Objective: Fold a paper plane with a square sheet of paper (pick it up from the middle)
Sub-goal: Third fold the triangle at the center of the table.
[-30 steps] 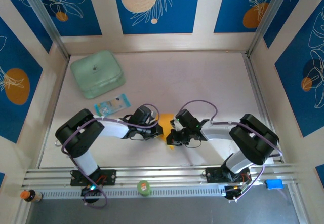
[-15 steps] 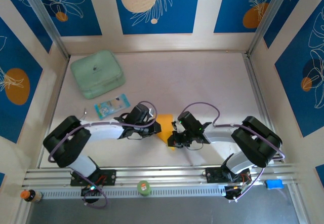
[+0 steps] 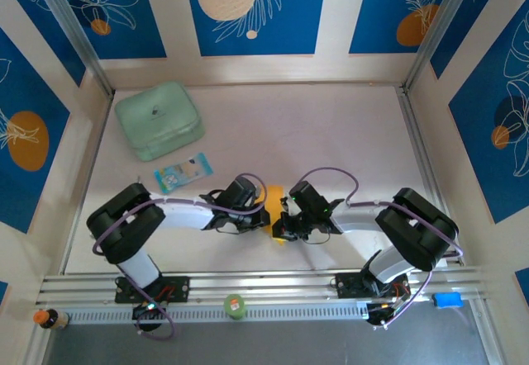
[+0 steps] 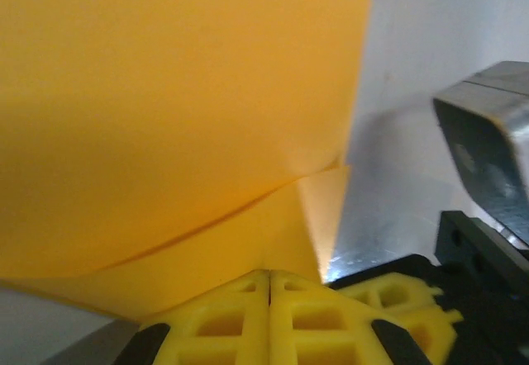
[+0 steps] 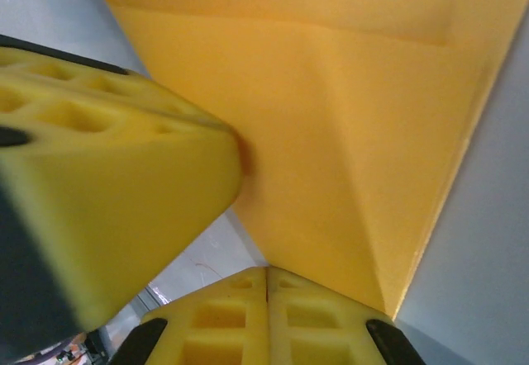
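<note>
From above, my left gripper (image 3: 263, 214) and right gripper (image 3: 283, 219) sit close together near the front of the table (image 3: 314, 134), with the orange paper (image 3: 274, 193) between them

Left wrist: my 2 fingers (image 4: 223, 324) are squeezed together, tips at the folded paper

Right wrist: my 2 fingers (image 5: 314, 315) are squeezed together at the paper's corner

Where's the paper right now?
In the top view, the paper lies partly folded at the centre front of the table, between the left gripper and the right gripper.
</note>
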Robot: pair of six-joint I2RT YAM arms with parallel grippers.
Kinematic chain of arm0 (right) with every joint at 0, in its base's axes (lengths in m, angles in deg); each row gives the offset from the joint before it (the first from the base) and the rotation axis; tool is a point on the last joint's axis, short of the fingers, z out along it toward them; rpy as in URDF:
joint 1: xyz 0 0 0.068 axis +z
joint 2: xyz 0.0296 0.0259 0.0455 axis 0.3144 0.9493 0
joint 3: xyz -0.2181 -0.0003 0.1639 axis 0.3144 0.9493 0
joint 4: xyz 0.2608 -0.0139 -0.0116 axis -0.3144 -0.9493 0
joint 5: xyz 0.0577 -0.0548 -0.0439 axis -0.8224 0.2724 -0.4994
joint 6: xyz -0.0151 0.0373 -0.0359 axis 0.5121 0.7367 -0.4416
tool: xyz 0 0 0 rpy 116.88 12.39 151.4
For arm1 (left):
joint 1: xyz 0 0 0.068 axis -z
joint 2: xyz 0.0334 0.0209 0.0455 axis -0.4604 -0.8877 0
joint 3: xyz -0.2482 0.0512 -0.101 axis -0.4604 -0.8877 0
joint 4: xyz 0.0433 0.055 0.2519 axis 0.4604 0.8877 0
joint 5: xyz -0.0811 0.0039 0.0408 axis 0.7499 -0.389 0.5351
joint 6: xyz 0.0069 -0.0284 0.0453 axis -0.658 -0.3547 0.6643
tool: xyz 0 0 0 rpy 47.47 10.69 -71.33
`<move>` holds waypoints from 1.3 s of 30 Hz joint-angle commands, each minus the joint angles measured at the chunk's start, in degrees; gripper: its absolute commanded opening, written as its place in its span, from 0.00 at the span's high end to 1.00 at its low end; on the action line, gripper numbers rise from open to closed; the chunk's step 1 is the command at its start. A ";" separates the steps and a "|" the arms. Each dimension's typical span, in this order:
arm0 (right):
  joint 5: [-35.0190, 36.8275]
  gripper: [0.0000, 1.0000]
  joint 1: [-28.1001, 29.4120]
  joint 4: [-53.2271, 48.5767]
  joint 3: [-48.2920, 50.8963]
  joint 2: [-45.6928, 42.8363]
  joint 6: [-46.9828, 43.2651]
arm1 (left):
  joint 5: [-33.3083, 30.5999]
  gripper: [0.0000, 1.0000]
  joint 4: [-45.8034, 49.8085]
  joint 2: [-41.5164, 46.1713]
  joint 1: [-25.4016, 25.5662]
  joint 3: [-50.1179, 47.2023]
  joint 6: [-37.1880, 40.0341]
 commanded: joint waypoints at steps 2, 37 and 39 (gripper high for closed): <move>3.29 1.00 0.29 -1.88 0.94 1.95 2.53 | -2.32 1.00 -0.13 -1.39 0.01 0.01 -2.85; 2.66 1.00 -0.24 -2.90 2.78 3.28 1.88 | -0.47 0.96 0.38 -1.16 -14.30 -3.13 5.92; 2.60 1.00 -0.33 -2.98 2.81 3.19 1.75 | -0.48 0.96 1.08 -1.18 -14.92 -2.46 6.20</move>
